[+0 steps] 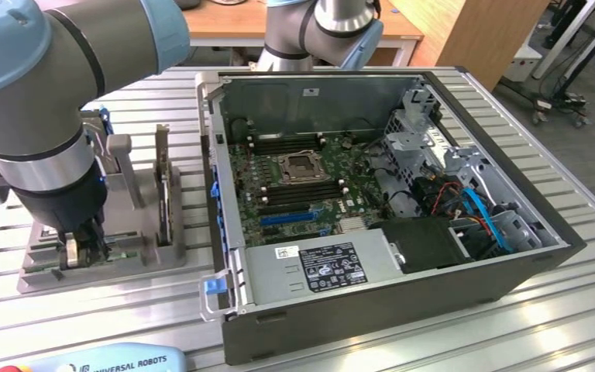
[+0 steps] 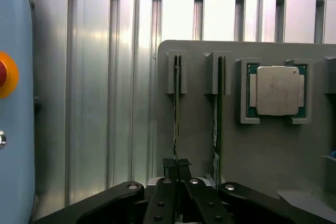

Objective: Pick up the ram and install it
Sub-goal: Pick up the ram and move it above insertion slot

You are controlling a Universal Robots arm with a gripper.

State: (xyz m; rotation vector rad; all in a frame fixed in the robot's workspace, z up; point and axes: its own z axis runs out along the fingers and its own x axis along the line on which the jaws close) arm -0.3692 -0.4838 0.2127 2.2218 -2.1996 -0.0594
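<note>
This is a robotics lab or workshop. A ribbed aluminium-profile work table [image 1: 545, 310] carries an open black desktop computer case [image 1: 401, 294] and a grey plastic parts fixture [image 1: 142, 256]. A blue-grey industrial robot arm [image 1: 29, 93] stands at the left, and a wooden desk [image 1: 235, 23] sits far behind.

The words "UNIVERSAL ROBOTS" stand on the pale blue control pad [image 1: 111, 360] at the bottom edge of the exterior view. The black label [image 1: 334, 267] on the grey box [image 1: 276, 283] inside the computer [image 1: 380, 310] has small white print, too tiny to read.
</note>
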